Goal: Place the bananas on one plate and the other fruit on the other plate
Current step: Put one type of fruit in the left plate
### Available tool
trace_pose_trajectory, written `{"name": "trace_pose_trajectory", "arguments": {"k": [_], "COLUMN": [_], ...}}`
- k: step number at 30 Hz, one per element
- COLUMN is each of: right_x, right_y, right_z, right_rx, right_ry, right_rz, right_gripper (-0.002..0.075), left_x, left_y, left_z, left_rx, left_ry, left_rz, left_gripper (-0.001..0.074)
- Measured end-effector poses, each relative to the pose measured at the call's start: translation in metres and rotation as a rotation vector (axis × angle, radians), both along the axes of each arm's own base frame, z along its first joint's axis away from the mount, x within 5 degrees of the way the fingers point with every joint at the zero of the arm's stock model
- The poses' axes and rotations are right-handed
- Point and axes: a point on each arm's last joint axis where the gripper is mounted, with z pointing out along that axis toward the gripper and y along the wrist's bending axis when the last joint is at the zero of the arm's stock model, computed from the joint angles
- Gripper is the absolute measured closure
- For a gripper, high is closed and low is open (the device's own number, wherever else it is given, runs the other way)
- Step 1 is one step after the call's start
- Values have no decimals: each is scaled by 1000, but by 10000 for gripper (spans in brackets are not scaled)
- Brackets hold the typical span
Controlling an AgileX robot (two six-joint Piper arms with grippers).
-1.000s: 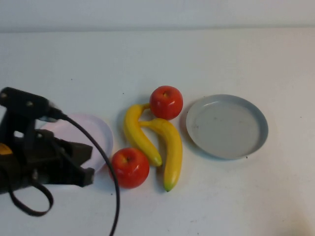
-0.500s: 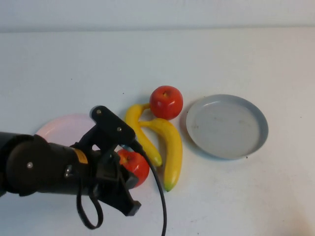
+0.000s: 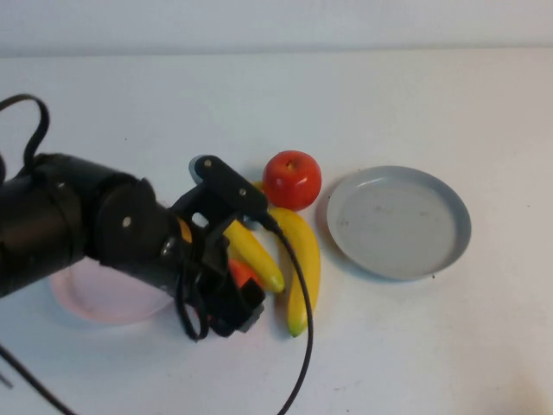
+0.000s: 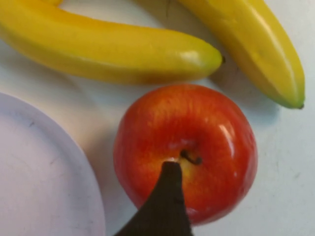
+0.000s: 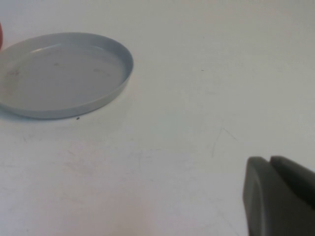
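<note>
Two yellow bananas [image 3: 252,252] [image 3: 302,259] lie side by side on the white table. One red apple [image 3: 292,179] sits at their far end. The other red apple [image 3: 243,271] is mostly hidden under my left gripper [image 3: 232,301], which hovers right above it, open. In the left wrist view the apple [image 4: 197,142] fills the middle, with one dark finger [image 4: 166,201] over it, both bananas [image 4: 108,49] [image 4: 251,44] beyond and the pink plate's rim [image 4: 44,167] beside it. The grey-blue plate [image 3: 398,221] is empty. My right gripper [image 5: 269,162] is shut, well away from the grey plate [image 5: 64,73].
The pale pink plate [image 3: 91,294] lies to the left of the fruit, partly under my left arm. The arm's black cable [image 3: 298,285] loops over the right-hand banana. Bare white table lies behind and to the right of the grey plate.
My left arm has swung right from over the pink plate to above the near apple, now covering most of it. The fruit and plates have not moved.
</note>
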Motion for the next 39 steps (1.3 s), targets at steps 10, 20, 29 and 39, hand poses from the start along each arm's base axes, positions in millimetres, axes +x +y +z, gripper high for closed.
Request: {"name": "trace_pose_trajectory", "arguments": {"k": [10,20,29,39], "right_x": [0,0,0,0], "right_y": [0,0,0,0], "right_z": [0,0,0,0], "right_rx": [0,0,0,0], "right_ry": [0,0,0,0], "right_rz": [0,0,0,0], "right_gripper": [743,743,743,743], "left_x": [41,50,53,59], "left_y": [-24,-23,-28,-33], "left_z": [2,-9,-25,-28], "left_rx": [120,217,220,200], "left_ry": [134,116,163,147], "left_rz": [91,68,74,79], "left_gripper": [67,67,67,67]}}
